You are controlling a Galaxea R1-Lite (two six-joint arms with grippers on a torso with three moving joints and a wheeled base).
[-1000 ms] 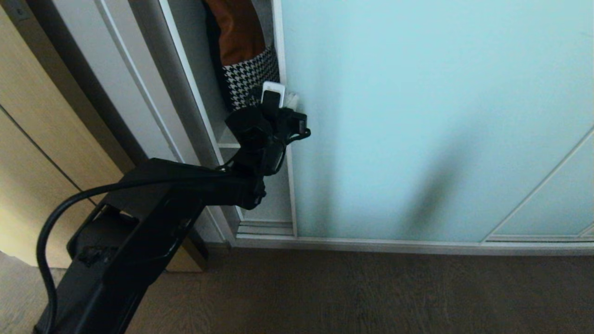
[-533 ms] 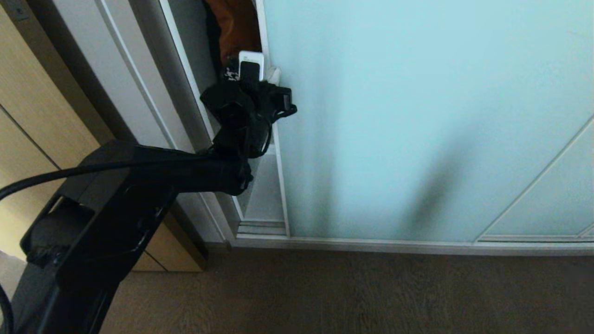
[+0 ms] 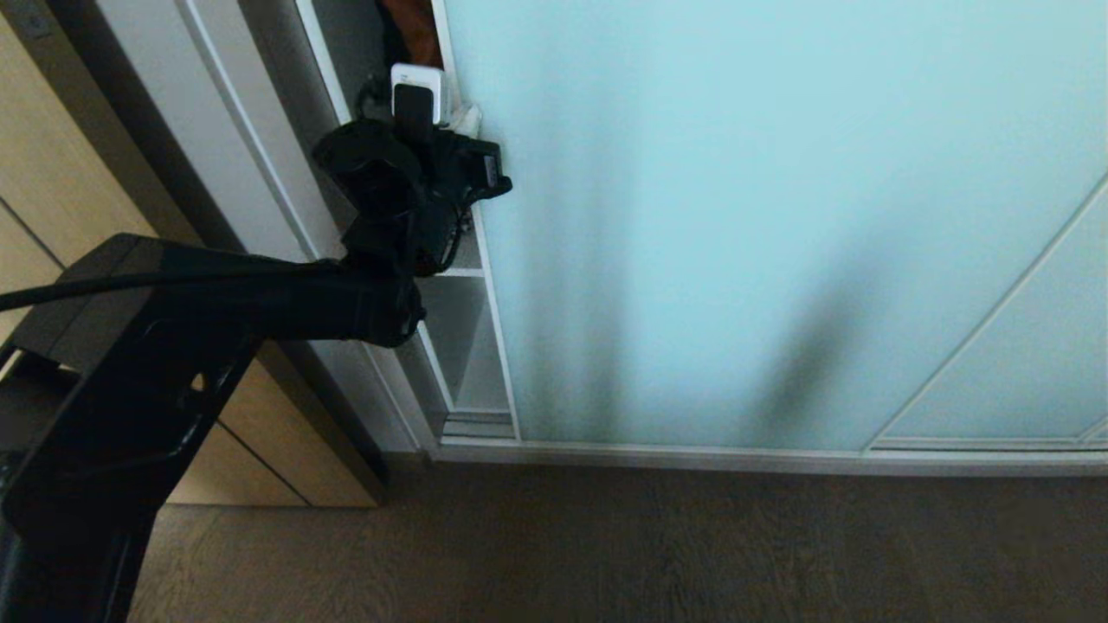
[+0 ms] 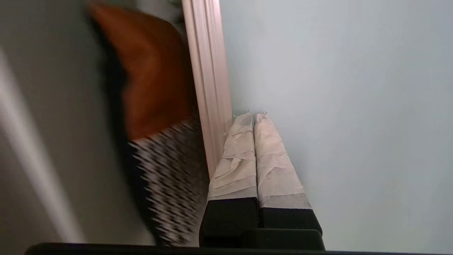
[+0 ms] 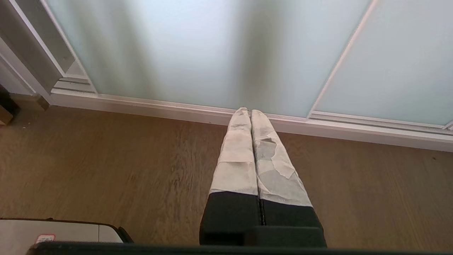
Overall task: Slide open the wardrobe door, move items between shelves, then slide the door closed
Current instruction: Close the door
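Note:
The sliding wardrobe door (image 3: 736, 216) is a pale aqua frosted panel that fills most of the head view. Only a narrow gap stays uncovered at its left edge. My left gripper (image 3: 464, 114) is shut, its taped fingertips (image 4: 254, 115) against the glass right beside the door's silver frame (image 4: 208, 88). Nothing is held between the fingers. In the gap I see a white shelf (image 3: 459, 271) edge and a grey compartment below it. The black bag is out of view. My right gripper (image 5: 250, 110) is shut and empty, parked low over the floor in front of the door (image 5: 194, 46).
An orange and houndstooth garment (image 4: 155, 81) hangs inside the gap, just behind the door frame. A light wood cabinet front (image 3: 52, 173) stands at the left. Dark wood floor (image 3: 606, 545) runs along the door's bottom track (image 3: 692, 454).
The door has slid left, narrowing the gap and covering most of the hanging garment. My left gripper has travelled left with the door's edge. The right arm has not moved.

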